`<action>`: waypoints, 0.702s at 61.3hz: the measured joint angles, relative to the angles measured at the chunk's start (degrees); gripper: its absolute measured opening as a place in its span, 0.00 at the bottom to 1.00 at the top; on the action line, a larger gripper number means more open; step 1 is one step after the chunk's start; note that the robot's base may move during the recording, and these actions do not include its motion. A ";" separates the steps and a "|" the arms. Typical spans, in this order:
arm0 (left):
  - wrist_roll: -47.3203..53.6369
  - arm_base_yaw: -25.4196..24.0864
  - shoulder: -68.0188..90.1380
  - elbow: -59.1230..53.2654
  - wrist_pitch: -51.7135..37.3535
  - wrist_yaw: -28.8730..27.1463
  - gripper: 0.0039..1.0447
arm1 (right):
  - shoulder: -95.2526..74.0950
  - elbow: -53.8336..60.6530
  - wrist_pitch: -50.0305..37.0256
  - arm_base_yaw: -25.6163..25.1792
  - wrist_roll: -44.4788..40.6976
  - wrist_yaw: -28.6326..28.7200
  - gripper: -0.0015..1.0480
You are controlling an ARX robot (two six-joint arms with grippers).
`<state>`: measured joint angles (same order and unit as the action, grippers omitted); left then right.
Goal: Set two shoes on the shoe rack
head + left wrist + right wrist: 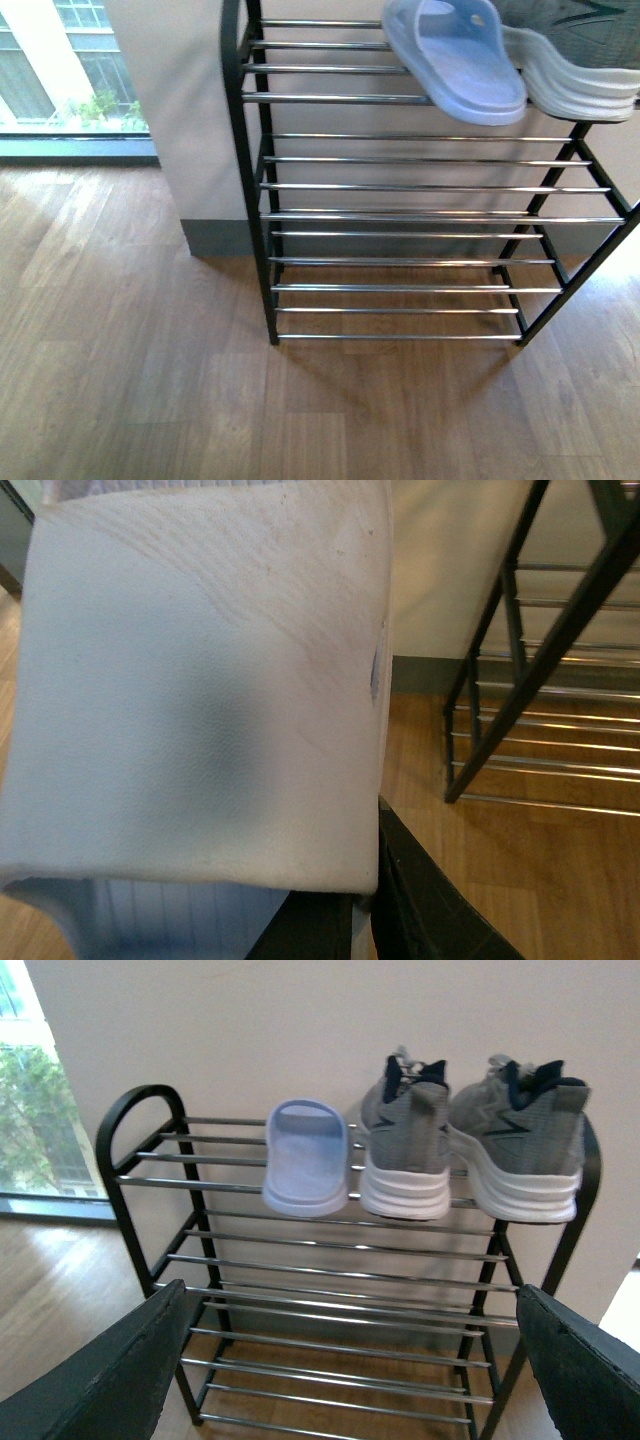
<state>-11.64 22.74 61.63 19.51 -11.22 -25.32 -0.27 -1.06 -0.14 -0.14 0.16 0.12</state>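
The strap of a pale blue slide (190, 680) fills most of the left wrist view, and my left gripper (360, 920) is shut on its edge. The shoe rack (530, 670) stands off to one side of it, apart. A second pale blue slide (305, 1160) lies on the top tier of the shoe rack (330, 1276), heel overhanging the front bar. Beside it stand two grey knit sneakers (405, 1140) (520, 1145). My right gripper (345, 1360) is open and empty, facing the lower tiers from a distance. From the front, the racked slide (455, 60) and a sneaker's white sole (580, 85) show; neither gripper does.
The rack (400, 213) stands against a pale wall (170, 90) with a grey skirting (215, 238). A window (60, 70) lies to the left. Wooden floor (150, 380) spreads in front. The two lower tiers hold nothing.
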 joint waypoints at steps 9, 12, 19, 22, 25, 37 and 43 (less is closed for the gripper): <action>0.00 0.02 -0.02 0.00 0.00 -0.04 0.02 | -0.02 0.00 0.07 0.00 0.00 -0.11 0.91; -0.02 0.02 -0.02 0.00 0.00 -0.02 0.02 | -0.02 0.00 0.04 0.00 0.00 -0.13 0.91; 0.02 0.26 -0.02 0.00 0.00 0.22 0.02 | 0.00 0.00 0.13 0.09 0.00 -0.44 0.91; 0.00 0.26 0.00 0.00 0.00 0.24 0.02 | 0.00 0.00 0.13 0.09 0.00 -0.35 0.91; 0.00 0.26 0.00 0.00 0.00 0.04 0.02 | 0.00 0.00 0.13 0.09 0.00 -0.35 0.91; 0.00 0.20 0.00 0.00 0.00 -0.07 0.02 | 0.00 0.00 0.13 0.11 0.00 -0.31 0.91; 0.09 0.15 0.04 -0.09 -0.35 -0.13 0.02 | 0.00 0.00 0.13 0.11 0.00 -0.31 0.91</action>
<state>-11.55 22.90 61.67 19.42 -11.57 -25.45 -0.27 -1.06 -0.01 -0.03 0.16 -0.19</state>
